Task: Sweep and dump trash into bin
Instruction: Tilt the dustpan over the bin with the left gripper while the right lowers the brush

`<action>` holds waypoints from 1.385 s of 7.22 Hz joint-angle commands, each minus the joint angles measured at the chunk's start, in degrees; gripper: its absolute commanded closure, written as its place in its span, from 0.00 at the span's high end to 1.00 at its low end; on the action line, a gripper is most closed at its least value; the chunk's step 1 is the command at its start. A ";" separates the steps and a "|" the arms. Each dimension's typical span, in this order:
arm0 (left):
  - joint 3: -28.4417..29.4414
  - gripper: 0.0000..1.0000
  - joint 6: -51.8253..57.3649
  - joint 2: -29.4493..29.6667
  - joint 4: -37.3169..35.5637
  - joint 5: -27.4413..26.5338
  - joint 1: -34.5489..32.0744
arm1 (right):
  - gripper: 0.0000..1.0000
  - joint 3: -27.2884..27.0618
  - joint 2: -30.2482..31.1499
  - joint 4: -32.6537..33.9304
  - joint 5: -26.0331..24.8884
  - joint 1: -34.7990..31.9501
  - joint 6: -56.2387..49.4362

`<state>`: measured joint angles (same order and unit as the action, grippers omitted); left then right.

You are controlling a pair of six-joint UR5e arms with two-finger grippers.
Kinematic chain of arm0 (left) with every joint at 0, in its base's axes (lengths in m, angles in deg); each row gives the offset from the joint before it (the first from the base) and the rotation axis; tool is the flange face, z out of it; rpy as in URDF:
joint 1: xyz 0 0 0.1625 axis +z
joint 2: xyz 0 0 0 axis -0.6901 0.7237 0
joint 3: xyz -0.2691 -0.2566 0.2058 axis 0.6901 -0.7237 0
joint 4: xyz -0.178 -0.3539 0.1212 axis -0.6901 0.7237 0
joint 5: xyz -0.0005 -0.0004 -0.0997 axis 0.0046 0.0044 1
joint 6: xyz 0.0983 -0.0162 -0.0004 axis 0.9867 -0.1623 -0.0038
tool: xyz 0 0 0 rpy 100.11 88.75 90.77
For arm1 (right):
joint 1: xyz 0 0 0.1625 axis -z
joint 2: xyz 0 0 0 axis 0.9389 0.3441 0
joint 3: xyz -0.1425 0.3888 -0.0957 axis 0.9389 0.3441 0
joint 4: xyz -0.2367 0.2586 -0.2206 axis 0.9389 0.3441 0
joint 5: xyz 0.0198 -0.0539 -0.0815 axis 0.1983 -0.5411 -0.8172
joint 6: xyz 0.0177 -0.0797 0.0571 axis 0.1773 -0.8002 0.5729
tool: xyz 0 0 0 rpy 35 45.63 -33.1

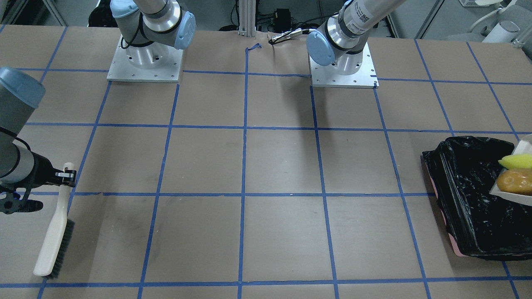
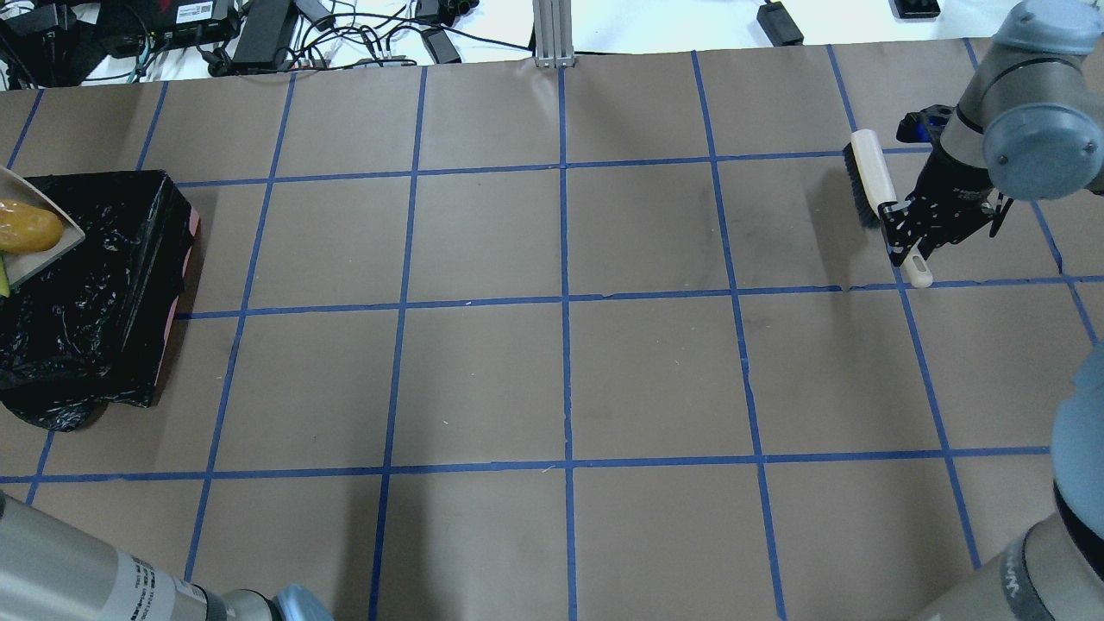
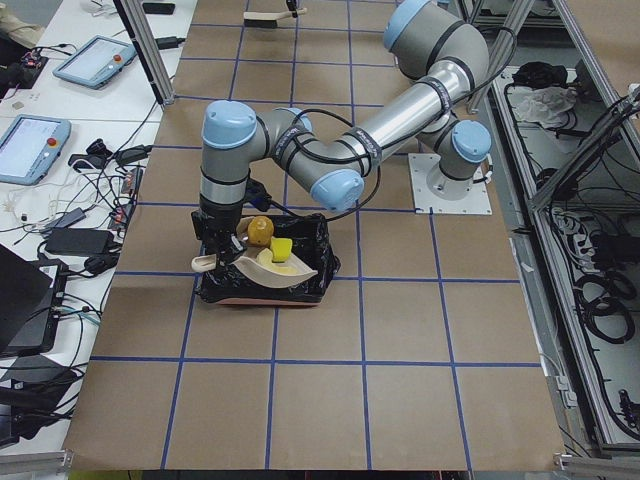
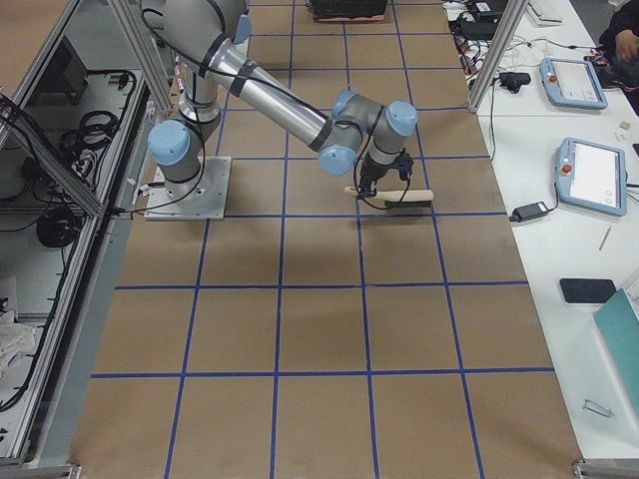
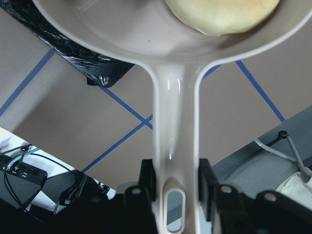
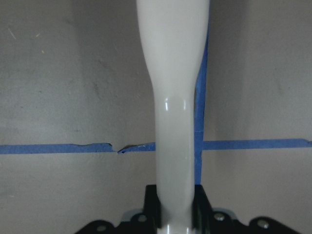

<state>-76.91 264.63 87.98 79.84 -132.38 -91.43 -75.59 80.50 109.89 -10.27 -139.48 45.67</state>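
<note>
A beige dustpan hangs over the bin, a pinkish tray lined with a black bag. My left gripper is shut on the dustpan's handle. The trash lies on the pan: a golden-brown potato, a yellow sponge piece, and a pale slice near the handle end. At the table's other end my right gripper is shut on the cream handle of a dark-bristled brush, whose bristles are just above the table surface.
Brown paper with a blue tape grid covers the table. Both arm bases stand on metal plates at the robot's side. Cables and power supplies lie beyond the far edge. Tablets sit on a side bench.
</note>
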 commanded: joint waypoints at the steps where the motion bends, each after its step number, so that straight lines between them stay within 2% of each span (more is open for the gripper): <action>1: -3.04 0.00 -0.01 -1.09 -3.93 -0.09 -0.72 | 0.51 0.04 -0.16 0.93 -0.38 0.00 -0.09; 2: -3.57 0.00 0.16 -1.71 -4.37 -1.49 -1.60 | 0.59 0.04 -0.16 0.93 -0.55 0.00 -0.26; 4: -5.06 0.00 0.69 -2.42 -5.25 -2.82 -1.87 | 0.66 0.12 0.01 1.19 -0.12 0.00 0.52; 5: -5.94 0.00 2.86 -2.86 -6.91 -2.82 -1.87 | 0.75 0.21 0.10 1.81 -0.03 0.00 0.61; 6: -6.82 0.00 3.84 -3.38 -8.75 -2.82 -1.87 | 0.92 0.21 0.45 3.12 -0.20 0.00 0.70; 7: -6.92 0.00 5.16 -3.82 -9.90 -2.90 -1.96 | 1.00 1.26 0.80 3.30 -0.90 -0.09 0.61; 8: -7.00 0.00 7.09 -4.00 -12.18 -3.25 -2.92 | 1.00 3.53 1.33 1.83 -0.91 -0.09 0.61; 9: -7.18 0.00 7.45 -4.18 -13.85 -6.13 -4.49 | 1.00 5.20 3.68 -1.06 -0.99 -0.18 0.61; 10: -7.36 0.00 8.07 -4.61 -15.35 -6.68 -4.94 | 1.00 6.44 6.32 -1.96 -1.43 -0.18 0.70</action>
<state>-84.06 271.85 83.78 66.44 -137.71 -95.44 -70.90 84.02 109.67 -11.31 -139.62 46.31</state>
